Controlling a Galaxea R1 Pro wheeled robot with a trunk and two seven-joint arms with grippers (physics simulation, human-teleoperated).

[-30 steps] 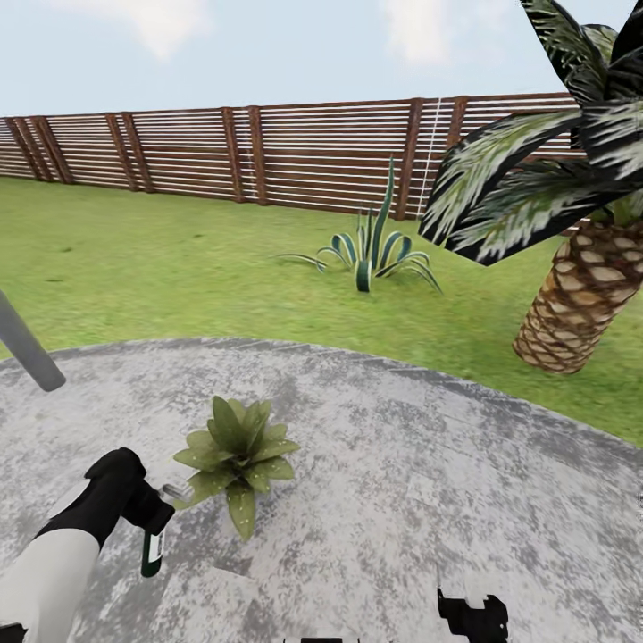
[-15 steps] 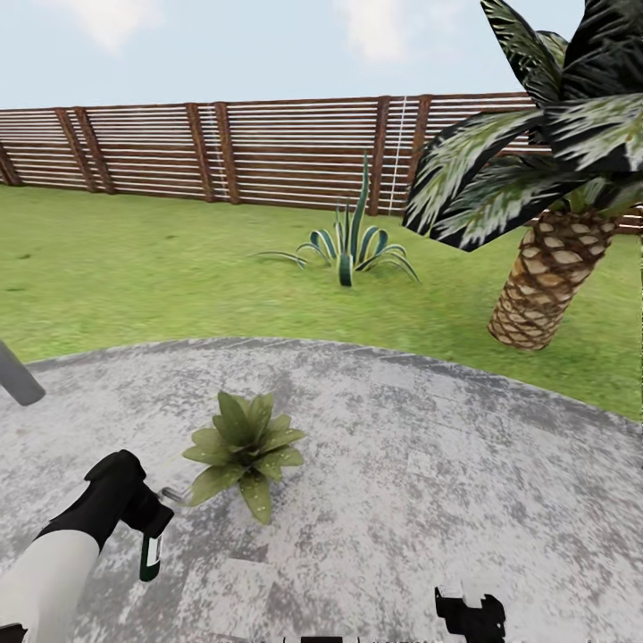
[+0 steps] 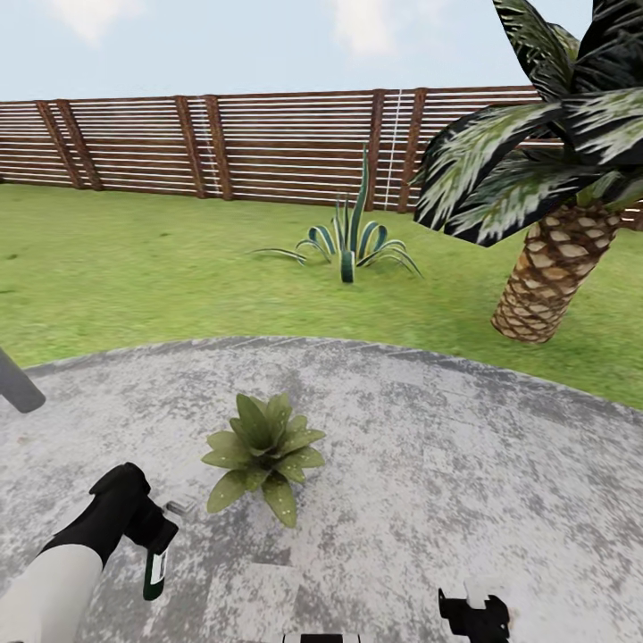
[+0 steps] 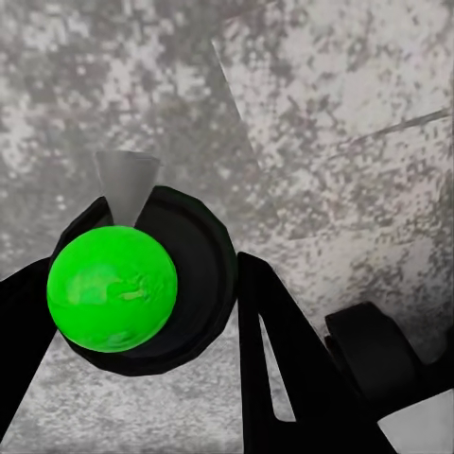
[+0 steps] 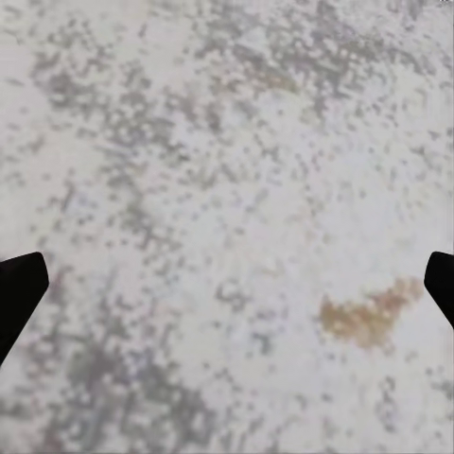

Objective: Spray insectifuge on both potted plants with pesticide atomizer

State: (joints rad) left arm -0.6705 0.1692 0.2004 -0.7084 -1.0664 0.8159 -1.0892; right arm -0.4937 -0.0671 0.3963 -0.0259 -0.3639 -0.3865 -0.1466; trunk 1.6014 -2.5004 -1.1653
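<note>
One potted plant (image 3: 263,449), a low rosette of speckled green leaves, sits on the grey stone paving (image 3: 429,464) of the garden; the second potted plant is out of view. My left gripper (image 3: 154,534) is shut on the pesticide atomizer (image 3: 154,572), a dark green bottle with a white label, held just left of the plant with its grey nozzle (image 3: 181,507) toward the leaves. The left wrist view looks down on the atomizer's bright green top (image 4: 112,288) between my black fingers (image 4: 274,364). My right gripper (image 3: 473,616) hangs open over bare paving (image 5: 227,189).
Green lawn (image 3: 134,277) rings the paving, closed off by a brown slat fence (image 3: 268,143). A striped agave (image 3: 351,239) stands on the grass ahead and a scaly palm tree (image 3: 549,277) at the right. A grey pole (image 3: 18,386) slants in at the left edge.
The camera has shifted, so the plant now shows a little further right and lower. My left gripper, still holding the atomizer, sits slightly lower in the picture.
</note>
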